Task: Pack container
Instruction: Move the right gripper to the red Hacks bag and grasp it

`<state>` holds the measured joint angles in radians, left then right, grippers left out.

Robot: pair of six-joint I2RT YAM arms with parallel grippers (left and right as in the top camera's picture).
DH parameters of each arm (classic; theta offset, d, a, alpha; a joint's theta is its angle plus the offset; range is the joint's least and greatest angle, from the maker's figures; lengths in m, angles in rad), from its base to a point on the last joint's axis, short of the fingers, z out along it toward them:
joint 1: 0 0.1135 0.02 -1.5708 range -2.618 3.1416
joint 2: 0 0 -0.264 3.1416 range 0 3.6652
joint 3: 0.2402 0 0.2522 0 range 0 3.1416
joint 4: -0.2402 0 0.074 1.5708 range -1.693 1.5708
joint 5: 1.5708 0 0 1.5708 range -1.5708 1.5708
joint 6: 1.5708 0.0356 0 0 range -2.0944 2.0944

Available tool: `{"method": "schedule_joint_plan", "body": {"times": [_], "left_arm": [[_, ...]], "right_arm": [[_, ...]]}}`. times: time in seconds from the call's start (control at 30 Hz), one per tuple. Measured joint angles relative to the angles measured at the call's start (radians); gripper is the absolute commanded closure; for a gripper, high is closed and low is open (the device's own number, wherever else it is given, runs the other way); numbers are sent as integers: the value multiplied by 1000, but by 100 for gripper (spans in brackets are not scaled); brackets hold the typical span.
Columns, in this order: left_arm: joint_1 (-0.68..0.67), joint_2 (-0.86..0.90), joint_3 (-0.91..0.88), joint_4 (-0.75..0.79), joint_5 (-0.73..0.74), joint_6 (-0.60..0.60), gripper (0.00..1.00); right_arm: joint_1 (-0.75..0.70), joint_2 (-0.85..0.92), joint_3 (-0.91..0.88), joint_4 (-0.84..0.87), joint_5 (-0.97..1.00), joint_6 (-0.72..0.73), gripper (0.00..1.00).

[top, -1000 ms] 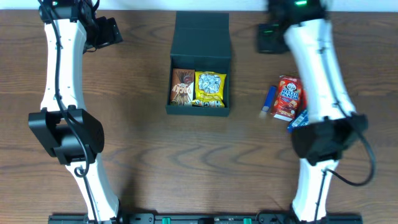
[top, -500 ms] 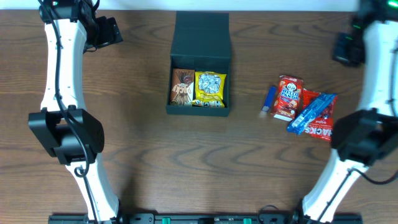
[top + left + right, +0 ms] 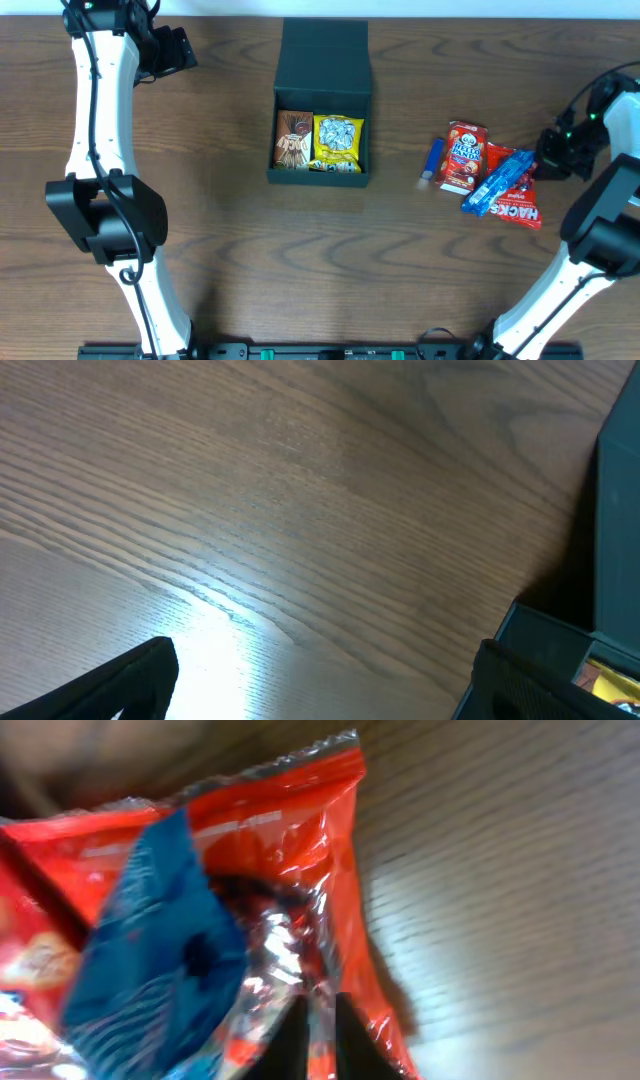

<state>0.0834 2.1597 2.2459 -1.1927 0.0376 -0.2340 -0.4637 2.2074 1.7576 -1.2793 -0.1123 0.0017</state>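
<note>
Two tools are over our brown surface (image 3: 230, 250). On the left, our left tool (image 3: 178, 48) is spread wide and holds nothing. In the middle sits the container (image 3: 325, 60), lid open, with a brown packet (image 3: 293, 138) and a yellow packet (image 3: 338, 140) inside. On the right lie a red packet (image 3: 464, 158) and a blue packet (image 3: 500, 180). Our right tool (image 3: 318, 1028) hangs just over them, and we cannot tell if it pinches anything.

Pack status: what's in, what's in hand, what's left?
Done: brown packet and yellow packet lie in the open container. In hand: right gripper is at the red bag, no grip visible. Left: that bag, blue packet, red packet and small blue item on the table.
</note>
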Motion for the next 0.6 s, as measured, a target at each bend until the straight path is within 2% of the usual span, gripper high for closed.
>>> {"method": "schedule_joint_plan", "body": {"times": [0.1,0.23,0.43,0.6], "left_arm": [[0,0,0,1,0,-5,5],[0,0,0,1,0,-5,5],[0,0,0,1,0,-5,5],[0,0,0,1,0,-5,5]], "right_arm": [[0,0,-39,33,15,-8,49],[0,0,-76,78,19,-8,38],[3,-15,-111,117,15,-7,37],[27,-15,-112,119,11,-6,47]]}}
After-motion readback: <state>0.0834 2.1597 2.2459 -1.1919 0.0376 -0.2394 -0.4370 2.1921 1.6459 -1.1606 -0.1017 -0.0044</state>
